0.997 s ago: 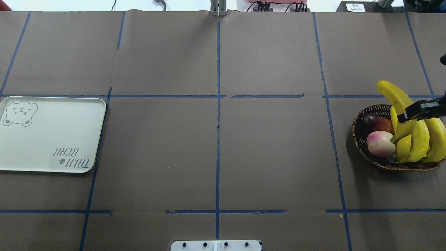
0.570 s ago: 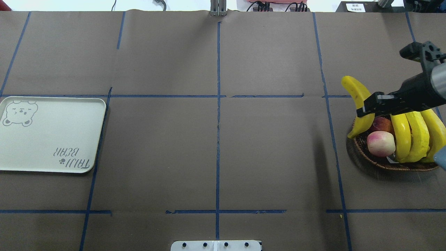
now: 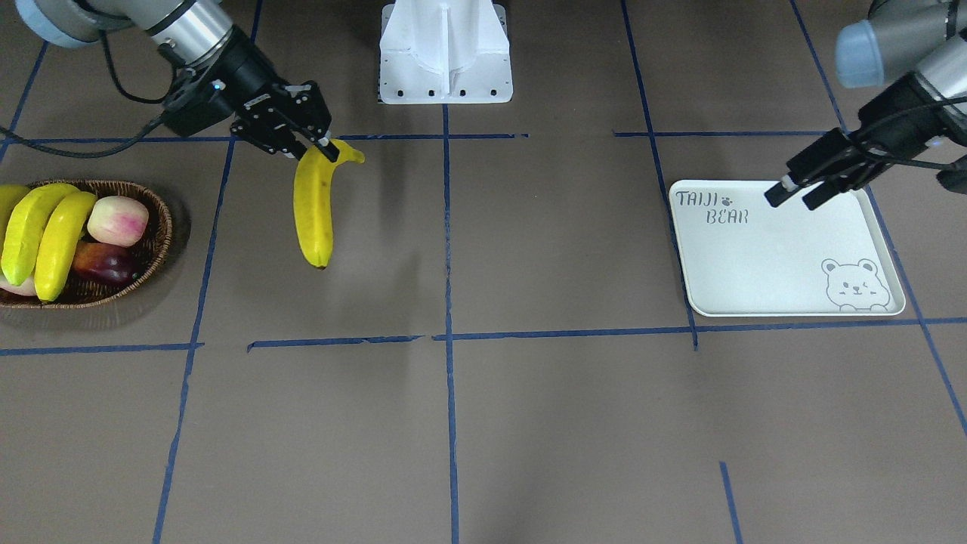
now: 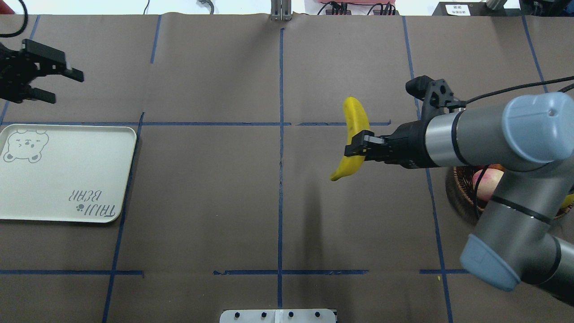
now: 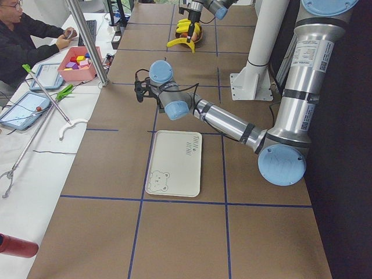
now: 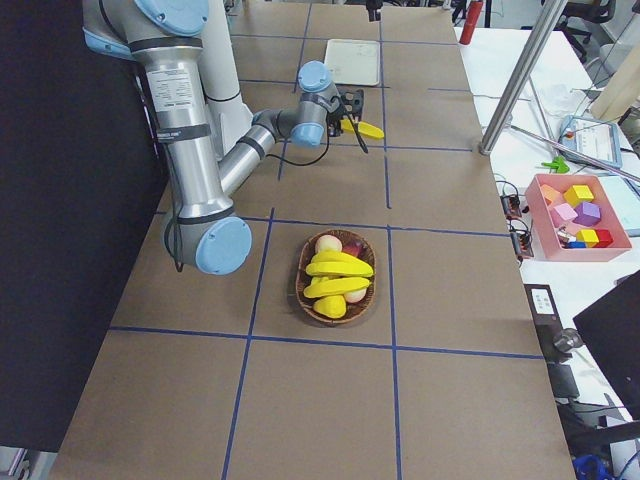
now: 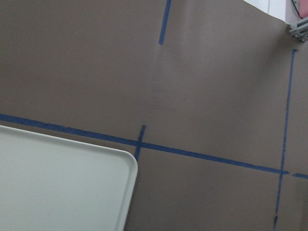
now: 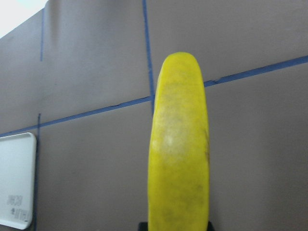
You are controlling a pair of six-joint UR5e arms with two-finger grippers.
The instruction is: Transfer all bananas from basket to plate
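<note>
The right gripper (image 4: 354, 150) is clamped on a long curved yellow plastic-looking banana (image 4: 355, 120). A second ago this hung over the dark woven wicker basket (image 3: 160, 219); now it rides mid-frame, so one transfer is underway. The left gripper (image 4: 67, 88), fingers spread, has arrived upper left, beyond the pale rectangular bear-printed plate (image 4: 67, 179). The front-facing view shows seemingly three bananas (image 3: 45, 227) remaining; overhead, the right arm (image 4: 471, 134) hides them.

Brown-papered table (image 4: 202, 188), blue tape grid (image 4: 280, 215), pale plate (image 4: 67, 170) at one end, wicker basket (image 3: 160, 234) at the other
</note>
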